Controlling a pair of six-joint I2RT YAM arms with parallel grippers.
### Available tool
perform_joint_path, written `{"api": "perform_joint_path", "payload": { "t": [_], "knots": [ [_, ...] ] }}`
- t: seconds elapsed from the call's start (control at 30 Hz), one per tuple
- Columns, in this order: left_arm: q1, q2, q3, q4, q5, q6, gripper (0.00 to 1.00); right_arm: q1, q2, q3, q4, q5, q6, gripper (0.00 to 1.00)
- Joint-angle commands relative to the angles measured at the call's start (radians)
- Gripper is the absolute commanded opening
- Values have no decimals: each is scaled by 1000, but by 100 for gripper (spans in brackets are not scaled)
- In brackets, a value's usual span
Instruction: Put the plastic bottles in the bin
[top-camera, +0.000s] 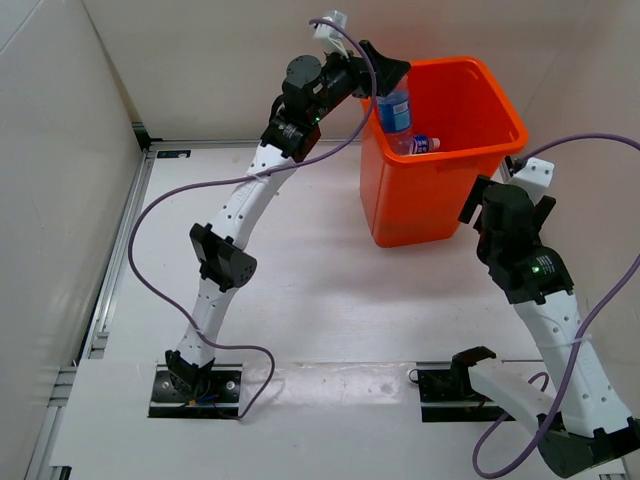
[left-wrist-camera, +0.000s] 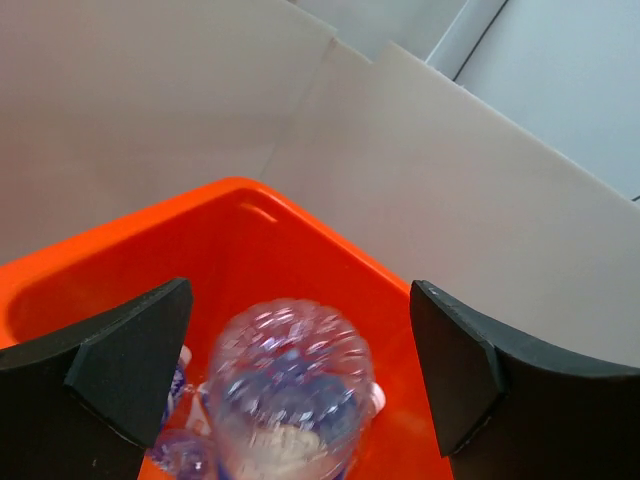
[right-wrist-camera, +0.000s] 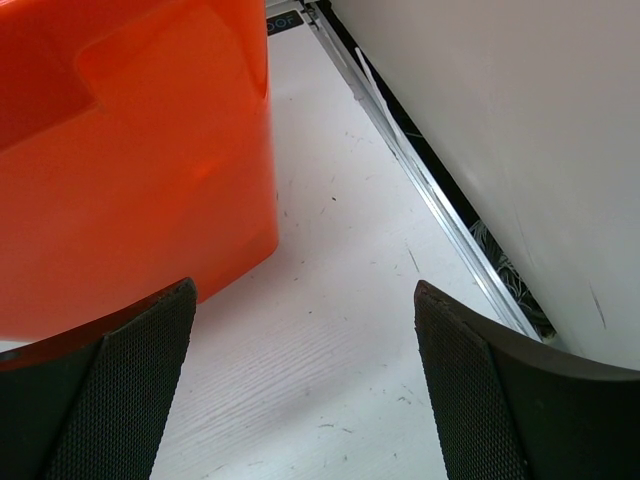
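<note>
The orange bin (top-camera: 440, 190) stands at the back right of the table. Over its left rim, my left gripper (top-camera: 385, 75) is open. A clear plastic bottle (left-wrist-camera: 290, 390) with a blue label shows blurred below the jaws, inside the bin (left-wrist-camera: 260, 230), touching neither finger. From above, that bottle (top-camera: 395, 108) is upright against the bin's left wall. Another bottle (top-camera: 421, 145) with a white cap lies deeper in the bin, and part of a bottle (left-wrist-camera: 178, 450) shows at the bottom left. My right gripper (top-camera: 500, 200) is open and holds nothing, just right of the bin (right-wrist-camera: 130, 170).
An aluminium rail (right-wrist-camera: 440, 200) and the white wall (right-wrist-camera: 520, 120) run close along the right of my right gripper (right-wrist-camera: 300, 295). White enclosure walls stand behind the bin. A purple cable (top-camera: 180, 200) loops over the left side of the table.
</note>
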Motion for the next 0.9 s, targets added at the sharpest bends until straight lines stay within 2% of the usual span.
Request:
{"api": "perform_joint_path", "payload": {
  "t": [0.0,0.13,0.33,0.4,0.53,0.6,0.63,0.67,0.77,0.8,0.87],
  "knots": [
    [18,-57,-20,-37,1,45,100,9,-21,-7,35,18,-2,90],
    [31,-95,-62,-62,6,67,100,20,-20,-4,52,24,-23,90],
    [113,-178,-133,-131,20,111,100,26,5,24,62,21,-49,90],
    [146,-203,-127,-213,24,175,100,5,16,43,39,-3,-36,90],
    [234,-307,-205,-299,58,170,100,-53,52,79,-22,-69,53,90],
    [277,-354,-207,-457,61,148,100,-89,69,97,-60,-133,105,90],
    [291,-371,-211,-494,-24,142,100,-90,83,96,-68,-147,142,90],
    [295,-393,-245,-537,-61,142,100,-84,86,91,-80,-184,174,90],
    [297,-613,-446,-557,-149,217,100,-89,100,57,-105,-343,283,90],
    [297,-702,-609,-563,-157,228,100,-93,100,45,-126,-426,306,90],
    [297,-854,-735,-559,-178,283,100,-142,97,33,-172,-530,372,90]
  ]
}}
